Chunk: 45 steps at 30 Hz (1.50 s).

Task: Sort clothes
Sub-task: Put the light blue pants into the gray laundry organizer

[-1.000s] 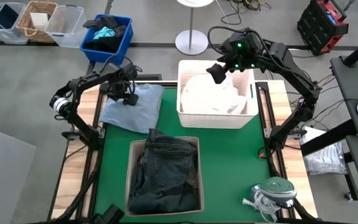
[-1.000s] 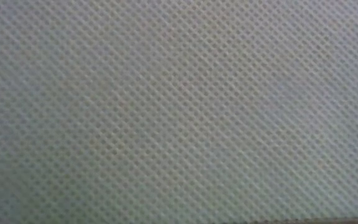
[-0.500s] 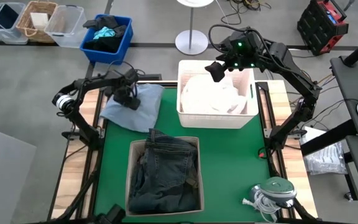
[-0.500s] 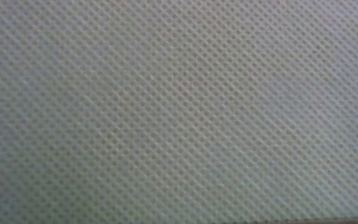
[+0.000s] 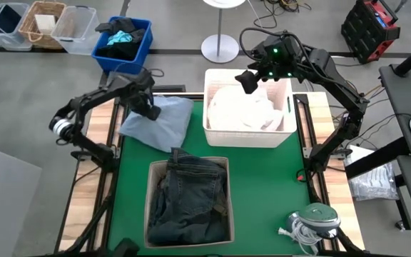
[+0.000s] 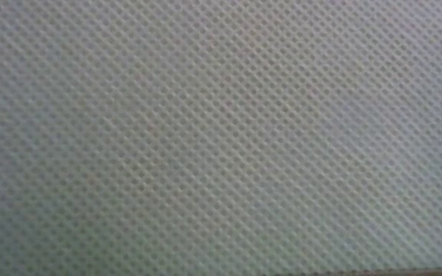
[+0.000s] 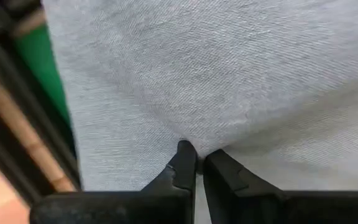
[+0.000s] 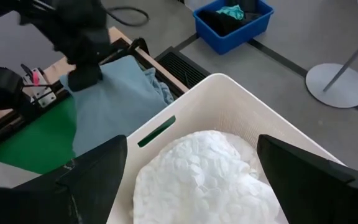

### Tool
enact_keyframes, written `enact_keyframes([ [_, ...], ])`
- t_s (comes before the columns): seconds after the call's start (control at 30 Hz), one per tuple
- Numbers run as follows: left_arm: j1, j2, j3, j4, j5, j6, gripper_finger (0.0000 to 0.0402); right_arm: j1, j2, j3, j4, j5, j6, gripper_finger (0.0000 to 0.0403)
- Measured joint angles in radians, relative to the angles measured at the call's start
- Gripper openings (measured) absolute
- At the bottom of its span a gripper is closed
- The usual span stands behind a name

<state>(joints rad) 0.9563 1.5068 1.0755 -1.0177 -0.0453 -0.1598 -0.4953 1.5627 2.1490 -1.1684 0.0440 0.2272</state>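
A light blue shirt (image 5: 155, 125) lies spread at the table's far left, partly on the green mat (image 5: 277, 185). My left gripper (image 5: 149, 109) is down on its far part, shut on the cloth (image 7: 229, 74). Dark denim jeans (image 5: 190, 200) fill a beige bin (image 5: 150, 207) at the near middle. White clothes (image 5: 245, 111) lie heaped in a white basket (image 5: 212, 132) at the far right. My right gripper (image 5: 248, 82) hangs open above the basket's far rim, holding nothing; in its wrist view its fingers stand wide apart over the white heap (image 8: 197, 174). My left gripper pinches a small pucker of the light blue shirt (image 7: 197, 142) between its two fingertips, close to the shirt's far edge. The fingers come from above. Creases run in toward the pinch, and the rest of the shirt lies on the table.
A blue bin (image 5: 123, 43) with dark and teal fabrics stands on the floor beyond the far left corner, next to clear boxes (image 5: 73, 25). A round lamp base (image 5: 220, 48) sits behind the basket. The low view shows only a woven grey surface (image 6: 221, 138).
My left gripper has shifted slightly toward the table's right edge, staying on the light blue shirt. The shirt has been dragged a little to the right with it. My right gripper has kept still.
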Motion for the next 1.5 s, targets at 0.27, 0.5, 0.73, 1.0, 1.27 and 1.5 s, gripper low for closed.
enact_keyframes([
  [0.27, -0.037, -0.162, 0.157, -0.155, -0.016, -0.025, 0.0, 0.0, 0.0, -0.001, 0.066, 0.008, -0.002, 0.0352],
  [0.5, -0.127, -0.244, 0.368, -0.204, -0.025, -0.062, 0.0, 0.0, 0.006, -0.001, 0.143, -0.055, -0.002, 0.0352],
  [0.73, -0.251, -0.234, 0.684, -0.228, -0.178, -0.049, 0.0, 0.024, 0.037, -0.001, 0.301, -0.175, -0.048, 0.0352],
  [1.0, -0.36, -0.169, 0.923, -0.222, -0.229, 0.009, 0.0, 0.069, 0.07, -0.001, 0.413, -0.175, -0.095, 0.0352],
  [1.27, -0.454, -0.1, 1.091, -0.221, -0.225, 0.045, 0.0, 0.079, 0.098, -0.001, 0.464, -0.176, -0.098, 0.0352],
  [1.5, -0.504, -0.028, 1.267, -0.188, -0.228, 0.077, 0.0, 0.086, 0.103, -0.001, 0.464, -0.179, -0.15, 0.0352],
])
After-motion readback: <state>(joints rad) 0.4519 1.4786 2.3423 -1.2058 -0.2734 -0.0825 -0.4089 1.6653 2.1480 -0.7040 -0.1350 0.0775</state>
